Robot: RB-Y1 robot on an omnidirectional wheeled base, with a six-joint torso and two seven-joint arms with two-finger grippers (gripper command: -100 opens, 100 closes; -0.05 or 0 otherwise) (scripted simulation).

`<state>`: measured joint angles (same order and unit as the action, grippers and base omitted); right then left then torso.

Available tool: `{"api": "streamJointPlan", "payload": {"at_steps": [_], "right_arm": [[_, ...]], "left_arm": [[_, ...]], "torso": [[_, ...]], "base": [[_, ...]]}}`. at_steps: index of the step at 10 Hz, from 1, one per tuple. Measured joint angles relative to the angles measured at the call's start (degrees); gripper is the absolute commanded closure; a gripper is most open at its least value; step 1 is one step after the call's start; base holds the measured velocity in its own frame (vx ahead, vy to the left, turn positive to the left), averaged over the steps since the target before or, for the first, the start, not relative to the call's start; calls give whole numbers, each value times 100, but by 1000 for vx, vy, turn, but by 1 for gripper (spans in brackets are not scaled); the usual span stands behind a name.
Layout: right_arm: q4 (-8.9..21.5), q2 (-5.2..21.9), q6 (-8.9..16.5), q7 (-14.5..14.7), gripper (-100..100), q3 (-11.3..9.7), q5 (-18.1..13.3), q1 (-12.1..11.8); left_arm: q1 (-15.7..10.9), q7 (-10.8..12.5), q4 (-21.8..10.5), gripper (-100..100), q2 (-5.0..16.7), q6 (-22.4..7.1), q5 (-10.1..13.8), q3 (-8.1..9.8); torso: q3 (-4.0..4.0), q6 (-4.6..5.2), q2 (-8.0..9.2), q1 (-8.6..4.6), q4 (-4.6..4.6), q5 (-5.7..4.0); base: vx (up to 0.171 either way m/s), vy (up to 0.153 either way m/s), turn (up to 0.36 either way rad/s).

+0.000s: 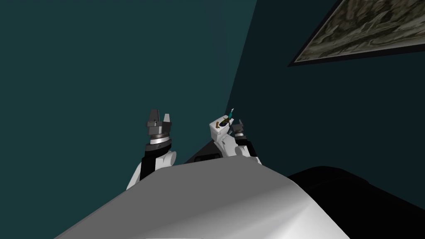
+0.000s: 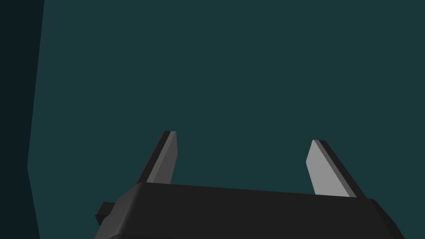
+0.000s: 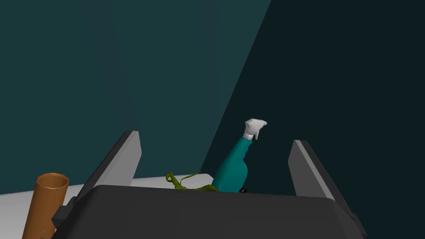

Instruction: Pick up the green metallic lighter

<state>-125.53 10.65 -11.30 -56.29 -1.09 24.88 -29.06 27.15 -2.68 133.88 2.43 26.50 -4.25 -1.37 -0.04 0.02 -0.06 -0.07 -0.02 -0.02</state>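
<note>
A small white stand [image 1: 216, 132] sits in the corner of two dark teal walls. On its top stand a teal spray bottle [image 3: 232, 170] with a white trigger head, a thin olive-green curled thing [image 3: 182, 186] and a brown tube [image 3: 43, 203]. A tiny dark item [image 3: 242, 190] lies at the bottle's foot, too small to identify. My right gripper [image 3: 215, 139] hovers open just in front of the stand's top, with nothing between its fingers; the head view shows it [image 1: 238, 123] beside the stand. My left gripper [image 1: 160, 114] is raised off to the left, open [image 2: 244, 139] and empty.
The teal walls meet right behind the stand. A framed picture [image 1: 357, 33] hangs on the right wall. A black area [image 1: 357, 195] lies low on the right.
</note>
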Motion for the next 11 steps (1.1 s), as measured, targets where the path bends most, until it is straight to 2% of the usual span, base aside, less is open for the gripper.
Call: {"api": "streamJointPlan", "payload": {"at_steps": [11], "right_arm": [[191, 75, 879, -1700, -100, 85, 850, -24]], "left_arm": [[0, 0, 0, 0, 0, 0, 0, 0]], "torso": [[1, -1, 1, 0, 0, 0]], "base": [[7, -17, 70]]}}
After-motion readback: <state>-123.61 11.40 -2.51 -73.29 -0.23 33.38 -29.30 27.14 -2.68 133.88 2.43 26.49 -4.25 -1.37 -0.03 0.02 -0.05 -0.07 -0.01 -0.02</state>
